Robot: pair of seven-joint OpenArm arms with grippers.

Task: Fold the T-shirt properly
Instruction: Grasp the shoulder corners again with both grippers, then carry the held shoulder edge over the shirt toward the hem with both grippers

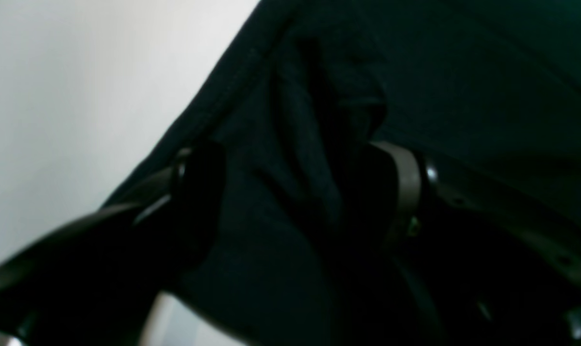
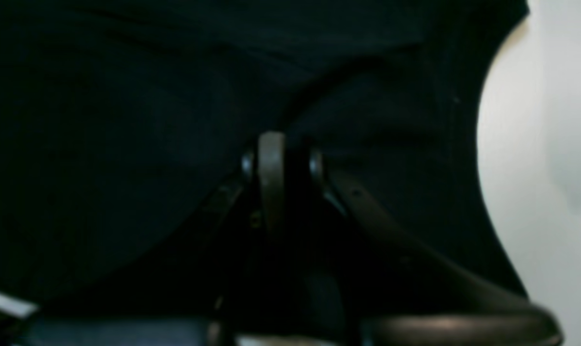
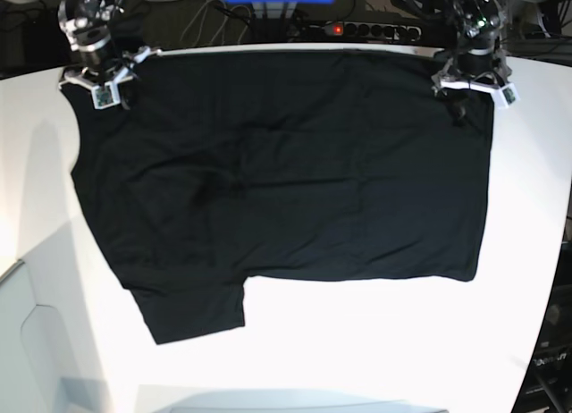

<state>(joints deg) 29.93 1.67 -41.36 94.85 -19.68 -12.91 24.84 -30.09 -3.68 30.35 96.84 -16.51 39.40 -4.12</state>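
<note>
Bench: white, wide, carrying the whole garment; bare along the near and side margins.
T-shirt: black, plain side up, spread mostly flat across the far half of the bench; one sleeve sticking out toward the near edge, a few shallow wrinkles left of centre; far corners lying under the two grippers.
Left gripper: at the far corner on the base view's right; jaws spread wide with a ridge of black cloth bunched between them, not pinched.
Right gripper: at the far corner on the base view's left; jaws drawn nearly together, seemingly clamped on a thin layer of the T-shirt, though dark cloth against dark fingers makes the hold hard to confirm.
Progress: early, by the look of it; garment laid out and roughly smoothed, no fold visible anywhere.
Remaining: probably closing the left gripper on its corner, then every fold — sleeves in, body doubled over, final tidy.
</note>
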